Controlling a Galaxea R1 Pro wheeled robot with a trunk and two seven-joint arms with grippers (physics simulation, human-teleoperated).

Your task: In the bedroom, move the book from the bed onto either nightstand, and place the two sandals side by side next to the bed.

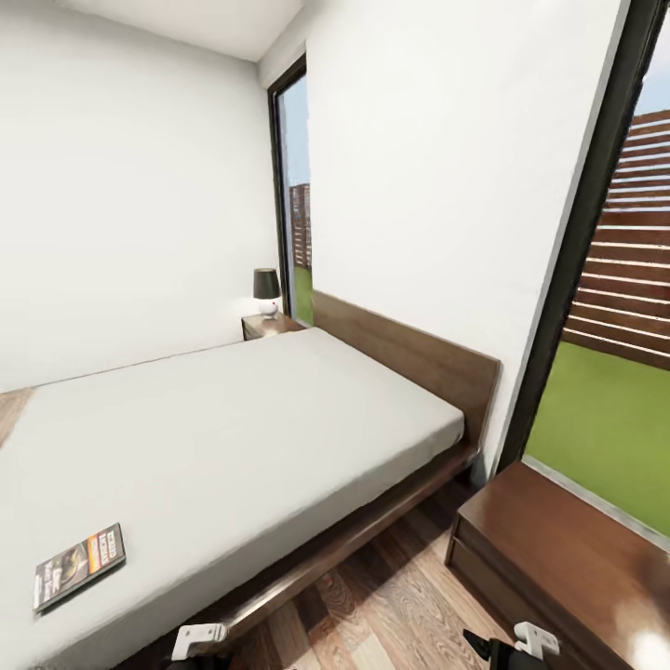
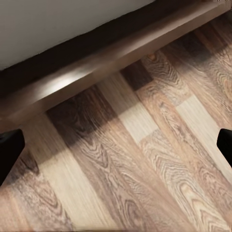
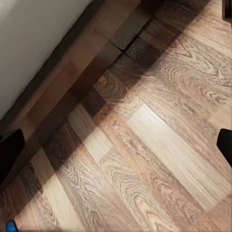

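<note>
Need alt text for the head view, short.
A book lies flat on the near left corner of a bed with a pale mattress and dark wood frame. One nightstand stands at right by a window; another, holding a lamp, sits in the far corner. Plank floor below.

White walls (image 1: 121,186), plank floor (image 1: 391,596), tall window (image 1: 296,186), small lamp (image 1: 267,291).

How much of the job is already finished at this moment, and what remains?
Nothing looks done yet. The book lies on the bed; the near nightstand is bare. Both grippers, left and right, are open above the floor. A blue sliver, maybe a sandal, shows; placing both remains.
</note>
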